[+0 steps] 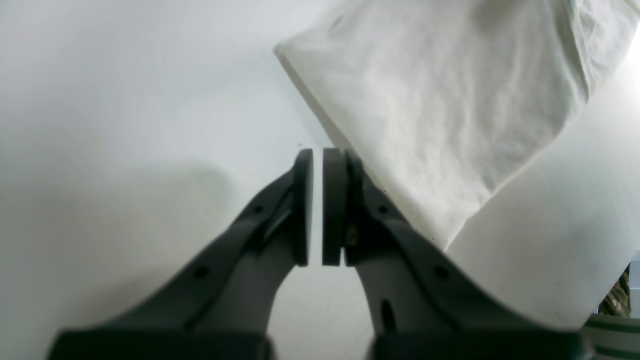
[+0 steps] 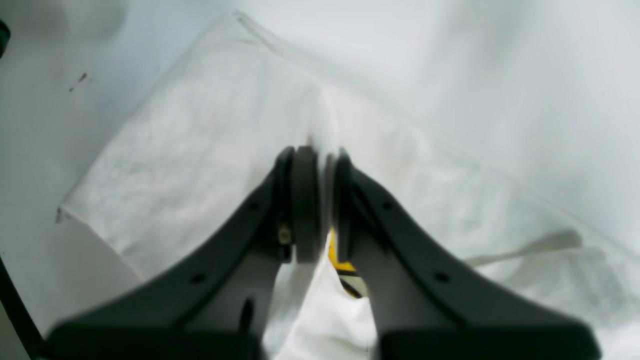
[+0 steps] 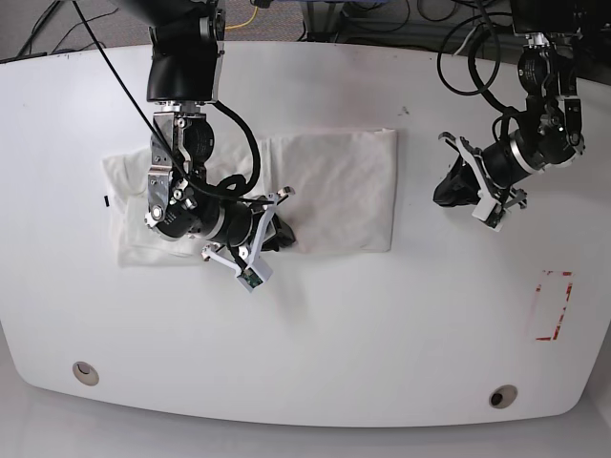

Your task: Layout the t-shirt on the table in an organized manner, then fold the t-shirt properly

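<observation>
T-shirt [image 3: 334, 191]: lies on the white counter [image 3: 382, 315], toward its far left part in the base view. A folded panel lies flat, near square, between the two arms. The rest spreads leftward under the right arm.
T-shirt, hidden parts: the arm covers the middle of the cloth in the base view, so how the left portion joins the panel cannot be made out. No collar can be told apart in any view.
Print: only a scrap of yellow and dark colour shows, low between the right fingers in the right wrist view. The letters cannot be read.
Right hand [image 2: 320, 200]: pressed together, pinching a raised ridge of the t-shirt cloth between its pads. The view is blurred and the pad edges smear into the fabric.
Right hand, base view: sits at the panel's near left corner. The fingertips are lost against the dark wrist there.
Left hand [image 1: 317, 207]: pressed nearly together with only a thin slit between the pads, and nothing in it. It hangs over bare counter just beside the panel's edge.
Left hand, base view [image 3: 449, 191]: well apart from the cloth, to its right. The fingers show only as a dark lump.
Red tape rectangle [image 3: 551, 305]: on the counter's right side, well apart from the t-shirt.
Grommet holes [image 3: 503, 395]: two along the near edge.
</observation>
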Available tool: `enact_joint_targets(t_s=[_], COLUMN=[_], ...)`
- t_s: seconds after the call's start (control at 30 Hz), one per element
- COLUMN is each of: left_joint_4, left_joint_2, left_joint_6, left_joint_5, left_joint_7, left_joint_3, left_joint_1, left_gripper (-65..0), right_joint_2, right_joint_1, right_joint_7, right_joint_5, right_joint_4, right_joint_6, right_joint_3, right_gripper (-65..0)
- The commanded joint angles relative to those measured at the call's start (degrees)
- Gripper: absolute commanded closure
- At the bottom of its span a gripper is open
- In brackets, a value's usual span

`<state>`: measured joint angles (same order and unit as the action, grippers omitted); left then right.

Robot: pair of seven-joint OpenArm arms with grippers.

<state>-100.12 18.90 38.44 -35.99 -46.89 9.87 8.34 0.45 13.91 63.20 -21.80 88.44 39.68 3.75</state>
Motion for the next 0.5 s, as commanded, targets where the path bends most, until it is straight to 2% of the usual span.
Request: enact_joint_targets(t_s=[0.0, 0.47], left_joint_4=[-1.0, -1.1], left_joint_2=[0.6, 0.5], left_joint_6=[0.2, 0.2], left_joint_5=[-1.1, -1.1], left_joint_7=[1.4, 1.4], left_joint_3=[0.3, 0.3], left_joint_1=[-0.7, -0.7], left_gripper=[-1.8, -1.8], right_joint_2=[-0.1, 0.2], right_joint_1=[2.3, 2.7], right_joint_7=[-1.4, -1.4], right_joint_5=[-0.9, -0.7], right_joint_4=[0.1, -0.6], right_joint_6=[0.3, 0.3], right_joint_3=[0.1, 0.3], right_gripper=[-4.9, -5.7])
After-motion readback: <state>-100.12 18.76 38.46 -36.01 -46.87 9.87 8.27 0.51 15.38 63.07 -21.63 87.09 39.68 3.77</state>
